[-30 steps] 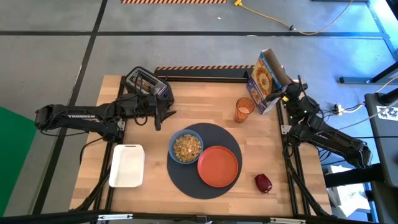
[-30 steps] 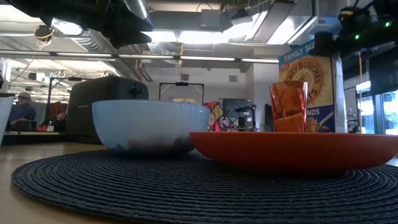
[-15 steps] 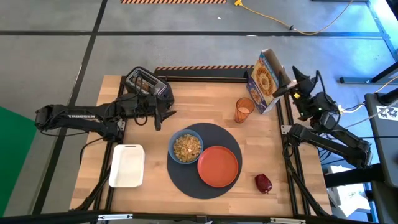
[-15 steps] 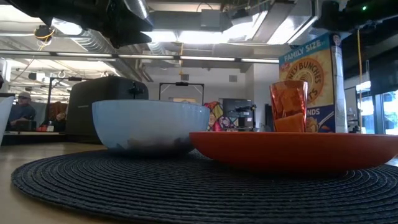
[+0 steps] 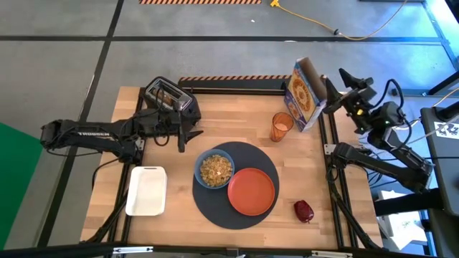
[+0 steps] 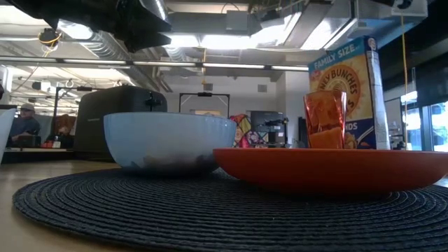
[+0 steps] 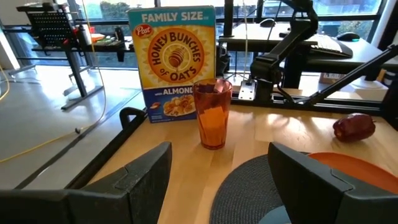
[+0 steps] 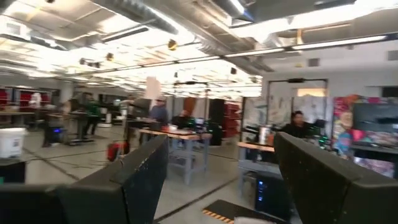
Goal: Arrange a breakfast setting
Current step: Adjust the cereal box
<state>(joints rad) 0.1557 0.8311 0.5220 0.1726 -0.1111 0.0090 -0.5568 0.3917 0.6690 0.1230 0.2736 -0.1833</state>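
We see the mat (image 5: 237,188) lying near the middle of the table (image 5: 215,107), toward its front edge; on it sit the bowl (image 5: 214,169), filled with cereal, and the plate (image 5: 252,191), bare, the two touching or nearly so, bowl on the left and plate on the right; the cup (image 5: 281,127) stands upright on the wood behind the mat, just beside the cereal box (image 5: 305,93), which stands upright at the table's back right; the fruit (image 5: 303,211) lies on the wood off the mat's right edge, near the front right corner; we cannot find the toast in any view. At back left stands a toaster (image 5: 169,95); a white tray (image 5: 146,190) lies at the left, apart from the mat. Our left gripper (image 5: 182,137) hangs between the toaster and the bowl, its fingers (image 7: 140,180) spread and pinching nothing, facing the cup and box across the table; our right gripper (image 5: 346,89) is raised beyond the table's right edge, just past the box, its fingers (image 8: 140,177) also spread and holding nothing, pointing out into the room, where people stand among desks.
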